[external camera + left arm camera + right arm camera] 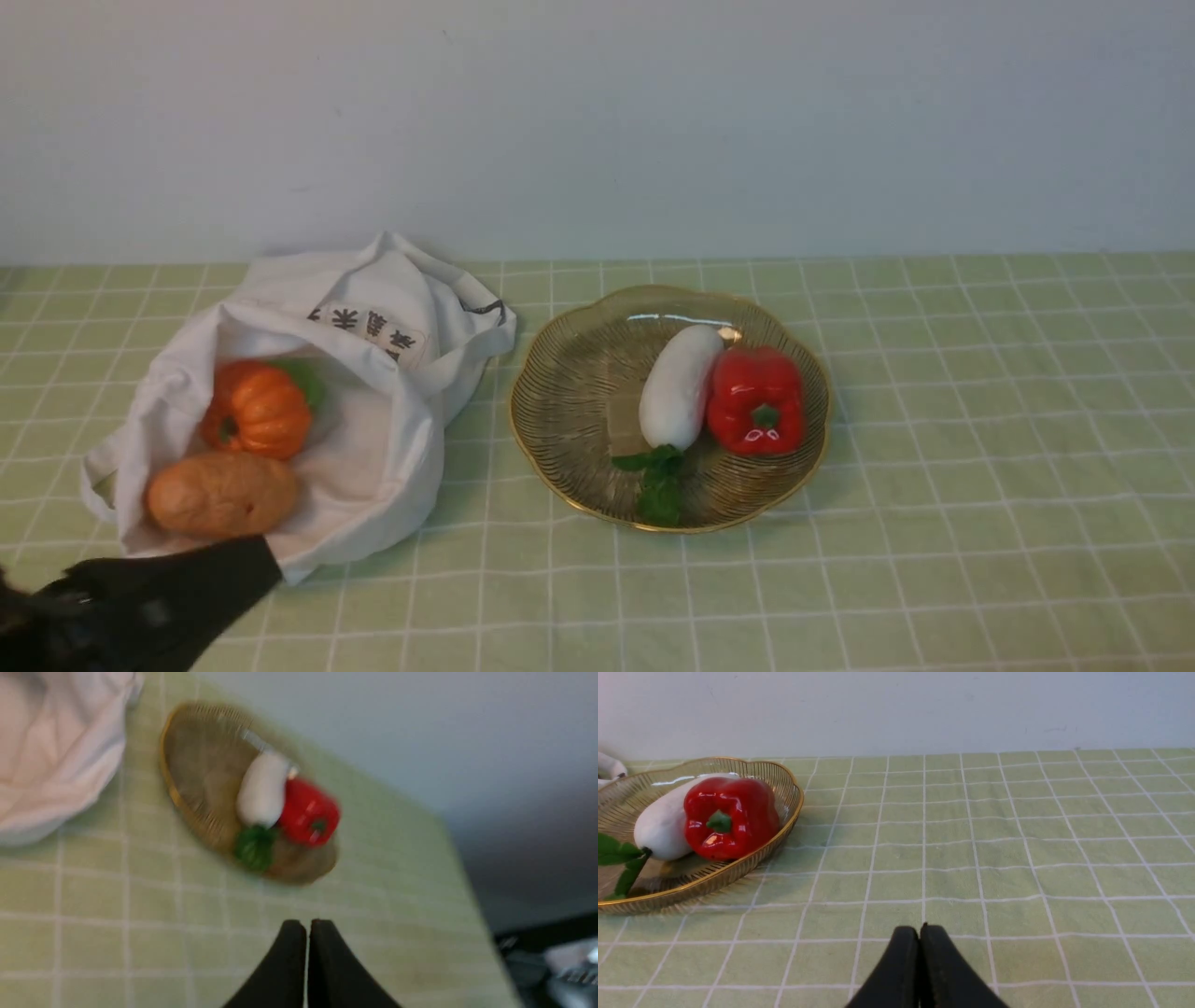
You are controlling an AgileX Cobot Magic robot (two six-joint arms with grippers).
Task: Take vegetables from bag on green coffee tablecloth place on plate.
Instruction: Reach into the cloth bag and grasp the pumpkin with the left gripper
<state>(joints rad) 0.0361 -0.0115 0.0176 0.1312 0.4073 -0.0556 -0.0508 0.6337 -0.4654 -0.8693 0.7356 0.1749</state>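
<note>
The white bag (373,439) lies open on the green tablecloth (934,467) at the left. Inside it show an orange pumpkin (257,411), a tan potato (219,493) and a small green piece (303,378) behind the pumpkin. The amber plate (569,392) stands to its right and holds a white radish (680,385) and a red pepper (756,399). My left gripper (266,555) is shut and empty, its tip just in front of the potato at the bag's near edge; in the left wrist view (307,926) its fingers are pressed together. My right gripper (920,931) is shut, empty, low over bare cloth.
A pale wall runs behind the table. The plate (738,868) lies to one side of the right gripper in its wrist view. The left wrist view is blurred and shows the table's edge with dark equipment (551,961) beyond it.
</note>
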